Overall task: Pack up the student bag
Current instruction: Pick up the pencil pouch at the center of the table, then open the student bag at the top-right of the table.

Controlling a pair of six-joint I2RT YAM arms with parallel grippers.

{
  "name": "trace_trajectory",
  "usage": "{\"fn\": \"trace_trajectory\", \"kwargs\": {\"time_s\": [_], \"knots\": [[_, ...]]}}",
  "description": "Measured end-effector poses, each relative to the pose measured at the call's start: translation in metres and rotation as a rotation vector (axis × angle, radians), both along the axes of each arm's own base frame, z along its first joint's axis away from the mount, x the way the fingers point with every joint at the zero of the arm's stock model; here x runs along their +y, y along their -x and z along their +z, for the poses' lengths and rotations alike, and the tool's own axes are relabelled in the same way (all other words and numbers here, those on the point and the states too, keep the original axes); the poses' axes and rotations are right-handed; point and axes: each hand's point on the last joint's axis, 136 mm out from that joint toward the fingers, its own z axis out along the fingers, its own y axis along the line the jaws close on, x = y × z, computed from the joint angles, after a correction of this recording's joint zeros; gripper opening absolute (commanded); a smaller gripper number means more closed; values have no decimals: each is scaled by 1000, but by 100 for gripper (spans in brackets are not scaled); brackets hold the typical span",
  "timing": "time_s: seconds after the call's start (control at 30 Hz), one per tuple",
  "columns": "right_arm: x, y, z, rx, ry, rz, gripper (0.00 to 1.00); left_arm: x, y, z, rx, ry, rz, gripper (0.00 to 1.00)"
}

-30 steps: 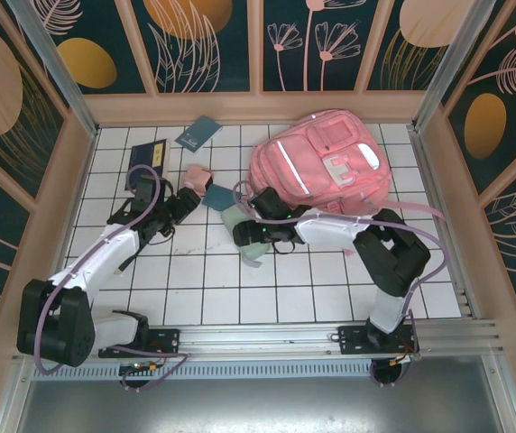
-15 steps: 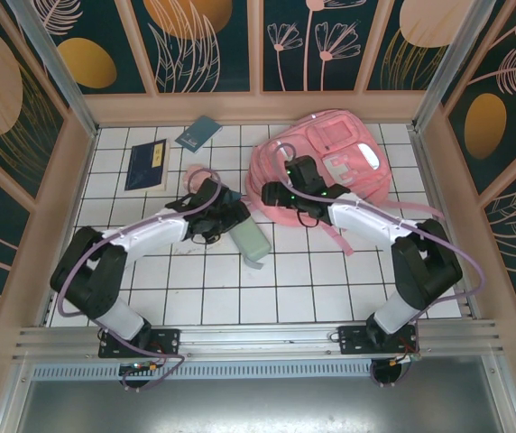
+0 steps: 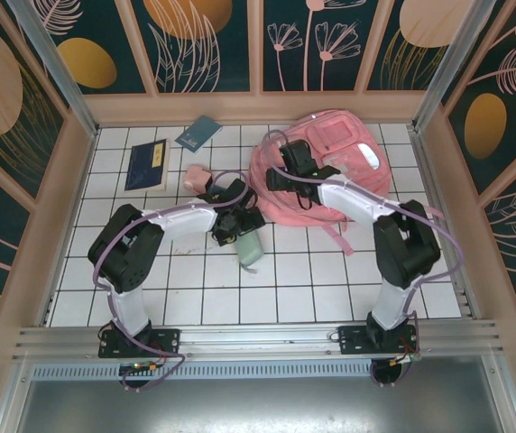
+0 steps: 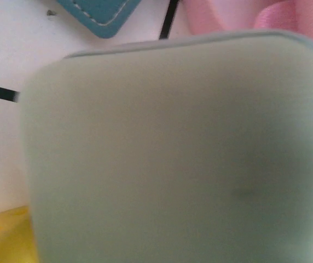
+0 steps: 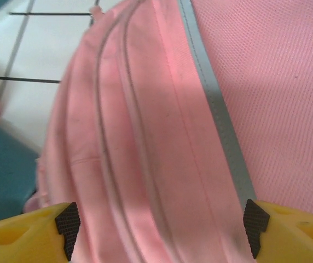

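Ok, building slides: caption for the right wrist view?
Yellow fingers spread above the grey stripe on the large pink fabric backpack.

Student bag [image 5: 145,142]: pink cloth, matt; mesh-textured panel beside a smooth grey stripe.
Green case [image 4: 173,159]: smooth, matt, beside the student bag.
Teal pouch [image 4: 99,13]: leather-like, white stitching.
Table [image 3: 195,289]: smooth white tiles.

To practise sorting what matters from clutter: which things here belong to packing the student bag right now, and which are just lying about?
In the job:
student bag, in front of the open right fingers
pale green case, close against the left fingers

Lying about, untouched:
dark blue book
teal booklet
small pink object
teal pouch
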Motion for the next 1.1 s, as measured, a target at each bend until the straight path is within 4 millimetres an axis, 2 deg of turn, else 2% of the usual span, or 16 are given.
{"fn": "trace_trajectory", "kwargs": {"time_s": [0.1,0.2,0.3,0.4,0.43,0.47,0.6,0.73,0.9,1.1], "knots": [[-1,-7,-24,31,71,8,70,3,1,-1,1,-17,-1,82],[-4,-9,-41,56,131,15,56,4,1,-1,-2,-26,-2,68],[-5,-13,-45,58,163,12,30,5,0,1,-10,-27,-3,65],[-1,-15,-41,46,167,24,10,6,-1,1,-15,-34,-1,63],[0,-15,-39,42,170,22,3,7,-1,2,-16,-36,0,60],[0,-15,-39,41,174,22,0,7,-1,2,-18,-41,-1,56],[-1,-14,-32,37,186,29,0,11,-1,9,-32,-52,-7,56],[-4,-12,-8,18,178,27,0,13,-3,28,-76,-45,-15,52],[-17,-10,45,-36,123,17,0,12,-9,54,-128,-13,-29,50],[-49,-8,117,-116,-34,-5,0,4,-49,110,-249,67,-25,49]]}}
